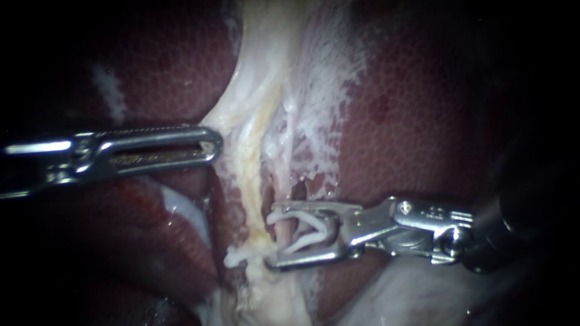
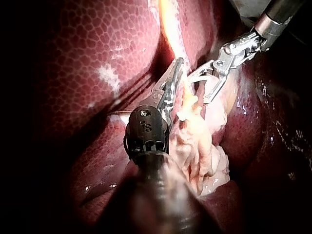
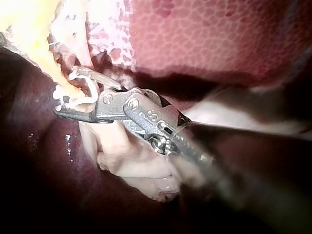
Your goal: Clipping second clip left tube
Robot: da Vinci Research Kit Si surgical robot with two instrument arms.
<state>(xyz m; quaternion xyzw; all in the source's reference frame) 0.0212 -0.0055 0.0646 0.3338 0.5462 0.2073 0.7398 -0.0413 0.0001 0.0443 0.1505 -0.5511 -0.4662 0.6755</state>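
Mottled dark-red liver glistens on both sides of a pale tissue band running from 12 to 6 o'clock; beyond it all is dark. My left instrument, in from 9 o'clock, is clenched on the band's edge. My right instrument, at 5 o'clock, grasps an open white clip straddling a tube, a separate clip just beside its lower jaw

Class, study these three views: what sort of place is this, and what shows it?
Most likely a surgical practice bench seen through an endoscope: the left instrument and right instrument work close on a dark red liver, and the right one's jaws hold a white clip at pale tissue.
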